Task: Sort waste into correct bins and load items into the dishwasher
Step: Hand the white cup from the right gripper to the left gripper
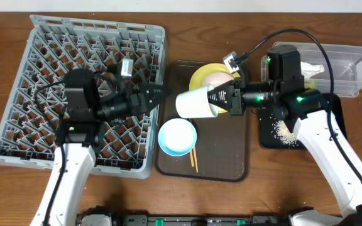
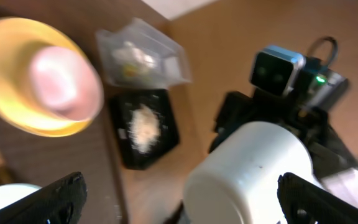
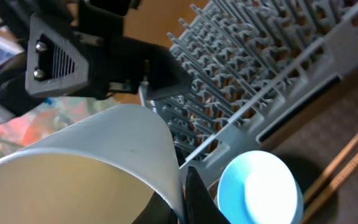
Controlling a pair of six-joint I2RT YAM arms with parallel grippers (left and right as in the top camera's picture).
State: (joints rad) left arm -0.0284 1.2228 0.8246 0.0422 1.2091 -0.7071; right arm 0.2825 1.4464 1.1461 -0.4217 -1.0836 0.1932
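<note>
Dish rack (image 1: 43, 37) far left. My left gripper (image 1: 159, 94) hangs over its right edge, fingers spread, nothing in them, pointing right. Just right of it is the small white cup (image 1: 195, 103), on its side in the air above the brown serving tray (image 1: 225, 157), axis left-right, base toward the left gripper. Right gripper (image 1: 222, 98) is pinched on the cup rim. Looks like a handover; the left arm is nearer the rack. Below: light blue bowl (image 1: 177, 137), chopsticks (image 1: 193, 160). Behind: yellow plate (image 1: 200, 78). Nothing sits between gripper and cup.
</note>
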